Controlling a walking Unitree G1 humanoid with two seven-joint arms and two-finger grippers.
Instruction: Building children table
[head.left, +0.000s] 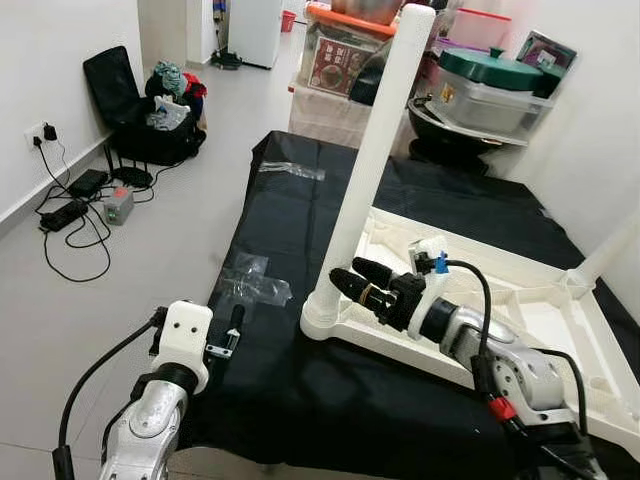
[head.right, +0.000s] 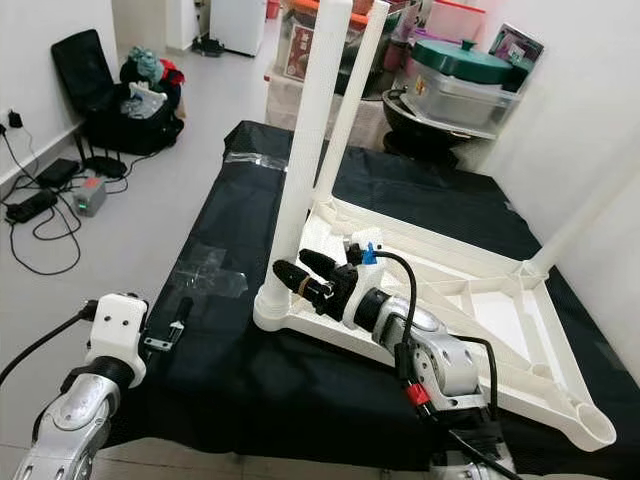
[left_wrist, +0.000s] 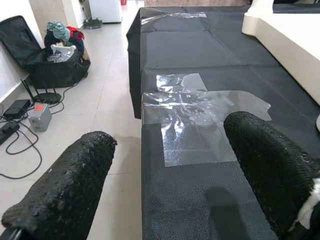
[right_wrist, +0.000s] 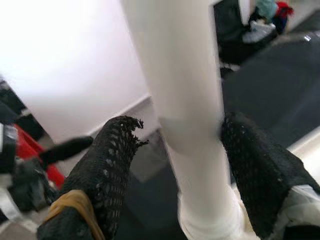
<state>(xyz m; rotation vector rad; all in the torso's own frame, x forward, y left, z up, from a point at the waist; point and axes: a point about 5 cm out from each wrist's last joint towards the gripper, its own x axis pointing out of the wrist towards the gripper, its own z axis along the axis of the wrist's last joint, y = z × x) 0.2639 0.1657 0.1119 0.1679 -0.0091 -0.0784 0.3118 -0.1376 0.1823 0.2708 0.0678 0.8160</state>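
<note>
Two black fingers of the right gripper (head.left: 347, 280) straddle the leg (head.left: 375, 165) of the upturned table (head.left: 520, 310) on the counter (head.left: 300, 200), not clamped; the left gripper (left_wrist: 165, 200) gapes empty. Pushing sideways could unseat the leg.

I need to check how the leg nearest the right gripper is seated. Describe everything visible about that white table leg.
The white table leg is a smooth, round, plastic-looking tube standing nearly upright, leaning slightly. Its foot sits in a round corner socket of the upturned white tabletop, which lies on the black cloth. The right gripper is at the leg's lower part with a black finger on either side. Whether the fingers press on it cannot be told.
</note>
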